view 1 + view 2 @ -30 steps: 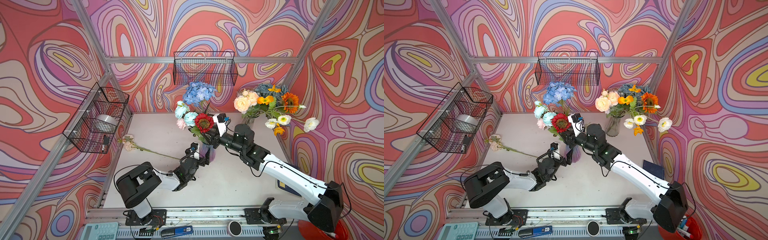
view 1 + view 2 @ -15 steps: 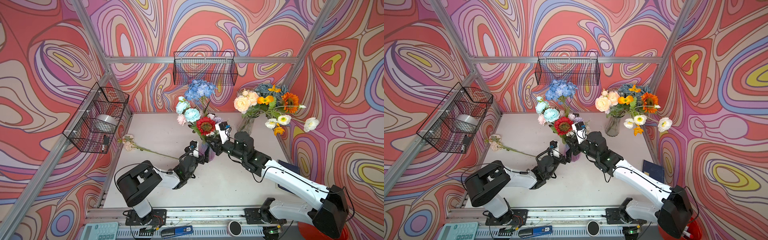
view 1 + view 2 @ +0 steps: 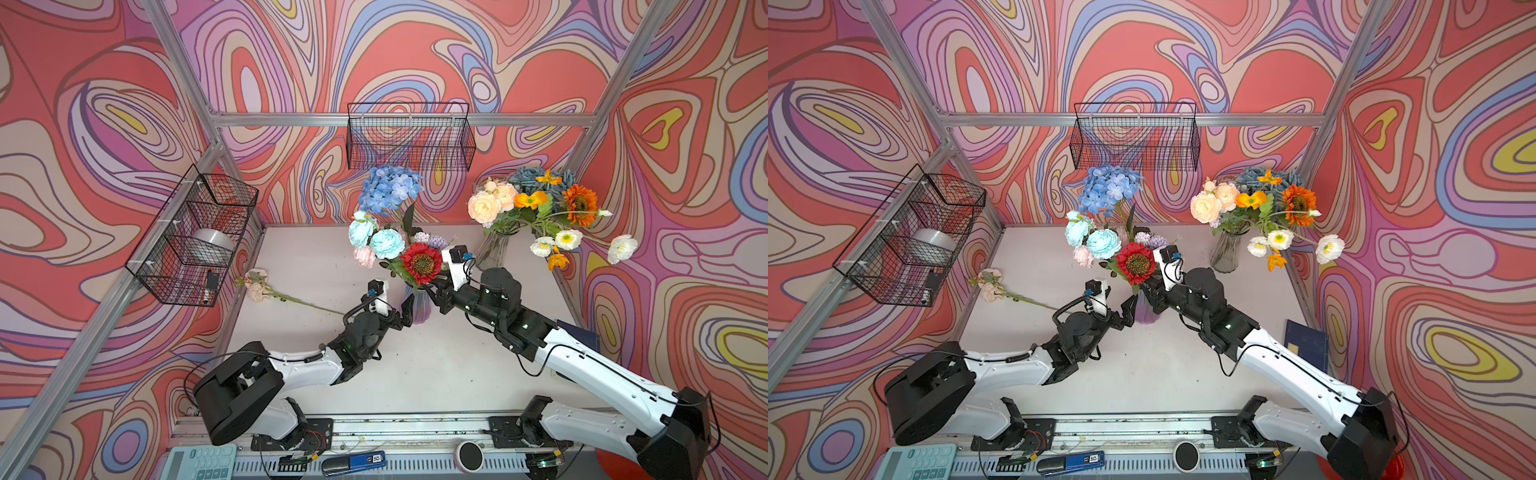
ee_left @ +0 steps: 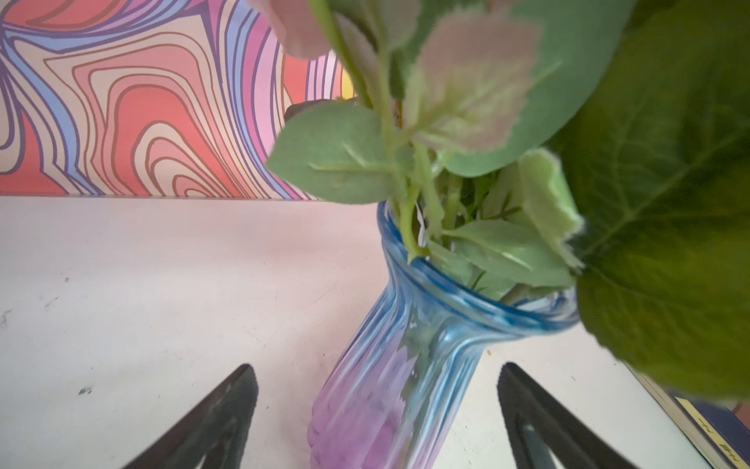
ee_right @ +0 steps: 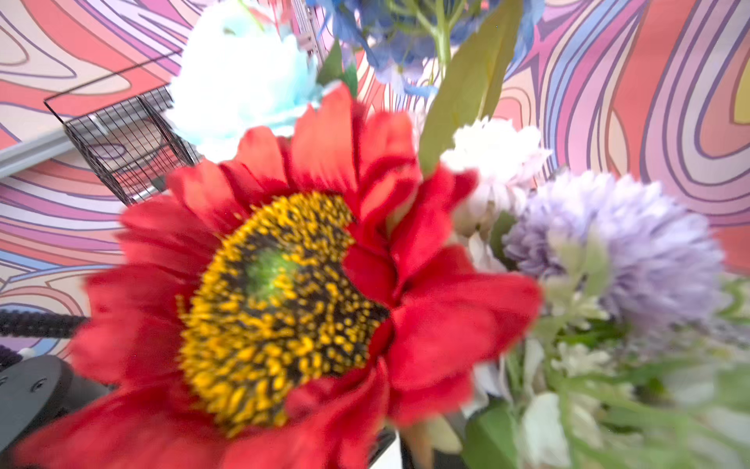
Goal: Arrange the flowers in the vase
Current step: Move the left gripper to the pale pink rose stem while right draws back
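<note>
Between the released, wide-spread left fingers [image 4: 229, 410], apparently touching neither: the blue-to-purple vase [image 4: 406, 365], upright on the worktop [image 4: 121, 284], packed with flowers [image 3: 388, 245]. Right over the right fingers [image 3: 437, 291], a red flower [image 5: 284, 284], hiding them; cannot tell whether clenched. Well out beyond the left fingers, one peach flower [image 3: 257, 284] lying flat. Far behind the right fingers, a clear vase [image 3: 1225, 253] of blooms.

Open table [image 3: 436, 365] lies between the arms; leaves [image 4: 669, 203] crowd the vase [image 4: 466, 296] mouth; a loose flower [image 3: 257, 286] lies left.
</note>
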Controlling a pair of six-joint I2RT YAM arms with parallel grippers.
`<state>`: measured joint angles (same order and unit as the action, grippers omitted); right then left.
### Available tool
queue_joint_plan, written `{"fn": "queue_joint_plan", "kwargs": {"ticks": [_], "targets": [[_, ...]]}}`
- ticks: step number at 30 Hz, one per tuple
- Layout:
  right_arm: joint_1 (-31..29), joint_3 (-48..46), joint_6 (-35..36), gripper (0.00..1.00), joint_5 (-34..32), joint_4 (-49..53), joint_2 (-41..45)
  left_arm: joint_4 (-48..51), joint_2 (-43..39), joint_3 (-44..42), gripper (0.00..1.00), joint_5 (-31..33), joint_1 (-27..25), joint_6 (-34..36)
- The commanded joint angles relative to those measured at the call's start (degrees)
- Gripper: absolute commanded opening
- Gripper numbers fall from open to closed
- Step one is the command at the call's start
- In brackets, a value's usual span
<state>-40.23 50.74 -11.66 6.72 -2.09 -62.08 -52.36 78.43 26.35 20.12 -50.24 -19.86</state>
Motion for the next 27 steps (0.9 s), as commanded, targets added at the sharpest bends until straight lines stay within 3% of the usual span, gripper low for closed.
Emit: {"fn": "queue_joint_plan", "kwargs": {"ticks": [1, 11, 15, 21, 27], "targets": [[-0.19, 0.7, 0.8, 0.33, -1.84, -2.59, -0.11, 8.6, -4.62, -3.09, 0.95, 0.07, 0.3, -2.63], [-0.2, -0.08, 1.42, 0.32, -0.3, -11.4, -5.37, 23.94, -20.23, -8.89, 1.0, 12.13, 1.53, -3.74], [-0.15, -0.03, 1.46, 0.29, -0.31, -12.58, -6.43, 28.66, -25.67, -11.48, 1.0, 10.47, 6.69, -9.24], [-0.2, -0.42, 2.23, 0.12, -1.05, -9.79, -6.65, 35.36, -35.19, -14.52, 1.0, 7.45, 15.76, -14.99], [-0.16, -3.12, 2.34, 0.09, -3.08, -6.76, -5.57, 42.9, -37.83, -13.59, 1.0, 1.69, 25.11, -18.91]]}}
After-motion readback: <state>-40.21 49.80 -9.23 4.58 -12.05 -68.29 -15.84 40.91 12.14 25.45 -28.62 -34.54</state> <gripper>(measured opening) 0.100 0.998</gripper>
